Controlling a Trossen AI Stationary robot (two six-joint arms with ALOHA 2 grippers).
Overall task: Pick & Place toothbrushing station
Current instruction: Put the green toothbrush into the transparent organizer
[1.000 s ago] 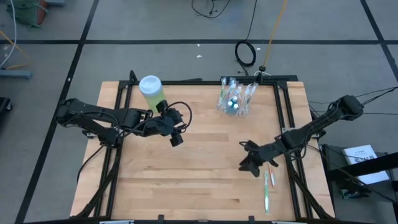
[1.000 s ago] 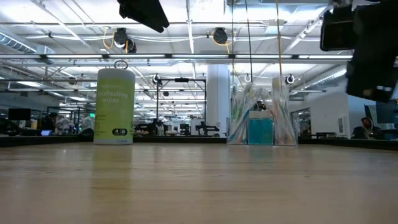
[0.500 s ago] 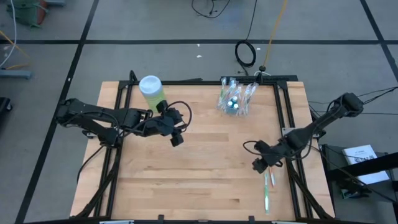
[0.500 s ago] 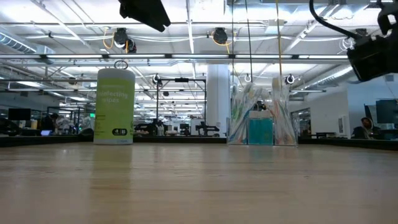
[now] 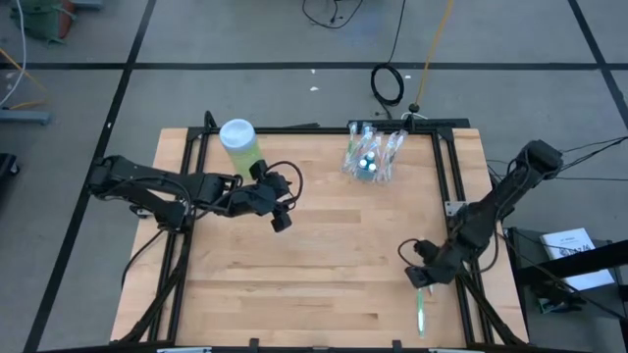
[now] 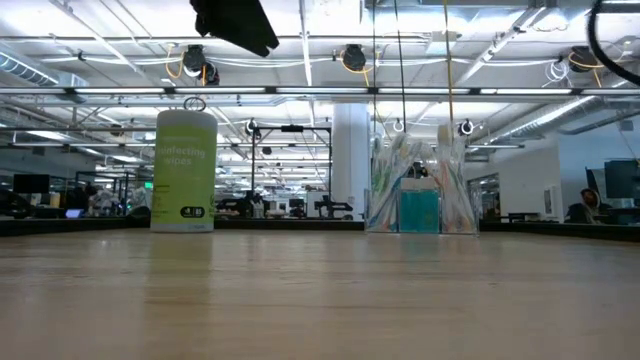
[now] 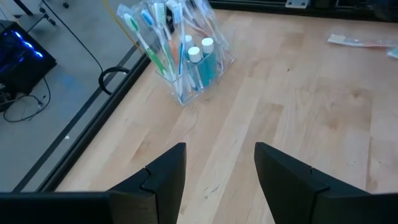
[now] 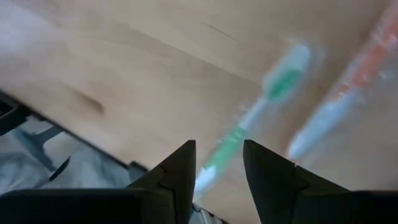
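High view: two toothbrushes (image 5: 420, 306) are seen lying at the bench's (image 5: 324, 284) right front, beneath the right gripper (image 5: 422, 276), fingers narrowly parted; one cup (image 5: 371, 157) is stationed rear; left gripper (image 5: 278, 206) parted, idle.

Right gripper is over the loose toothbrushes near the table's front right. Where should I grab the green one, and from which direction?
Take the green toothbrush at mid-handle, coming straight down from above. It lies flat on the table, so only its long sides offer a grip: set the open right gripper across the handle. A second, orange-marked toothbrush lies close alongside, so probably keep the fingers narrow to avoid it.
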